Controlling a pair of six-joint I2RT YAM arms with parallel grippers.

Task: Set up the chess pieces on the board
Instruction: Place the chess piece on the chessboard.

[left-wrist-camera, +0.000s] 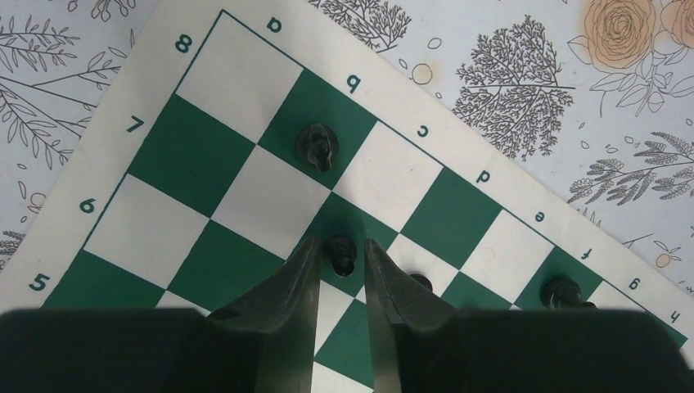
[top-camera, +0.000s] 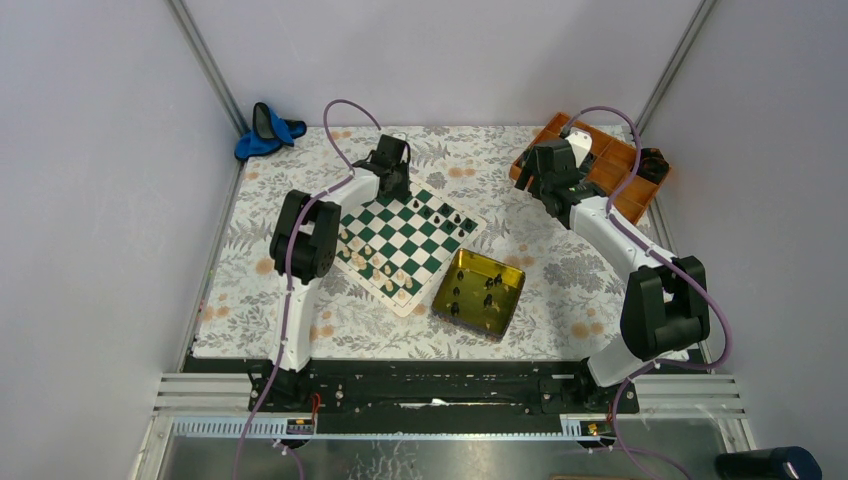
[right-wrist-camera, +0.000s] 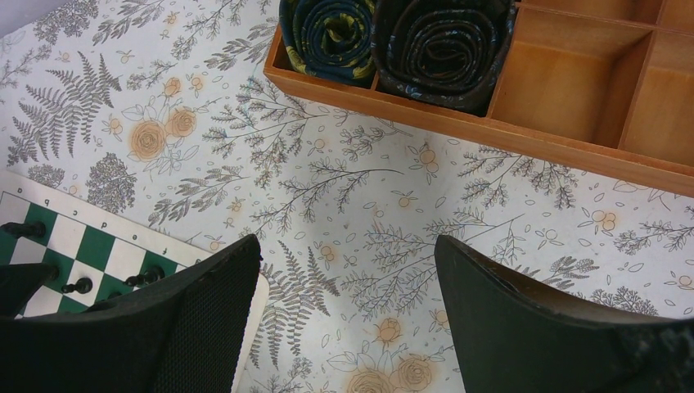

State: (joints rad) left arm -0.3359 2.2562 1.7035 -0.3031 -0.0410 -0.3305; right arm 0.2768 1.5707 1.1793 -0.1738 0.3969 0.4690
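I see board (top-camera: pixel 418 238) lying flat, turned diagonal: green-white checks, cream border. Black pieces (top-camera: pixel 432 213) upright along far-right side, cream pieces (top-camera: pixel 368 262) grouped on near-left side. Close up: black pawn (left-wrist-camera: pixel 341 252) upright on c7, taller black piece (left-wrist-camera: pixel 317 146) on b8. Spare black pieces (top-camera: pixel 490 284) off board in gold tray (top-camera: pixel 492 260).

On my feed the board (left-wrist-camera: pixel 205 246) looks matt and smooth, like printed vinyl or card, and the black chess pieces (left-wrist-camera: pixel 317 146) on it shine like glossy plastic. The tablecloth (right-wrist-camera: pixel 368 205) looks like matt printed cloth. The gold tray (top-camera: pixel 510 300) is glossy metal. The compartment tray (right-wrist-camera: pixel 556 90) is smooth wood holding rolled fabric (right-wrist-camera: pixel 442 49). The right gripper (right-wrist-camera: pixel 348 254) has matt black fingers (right-wrist-camera: pixel 196 327), one with a rough mesh texture.
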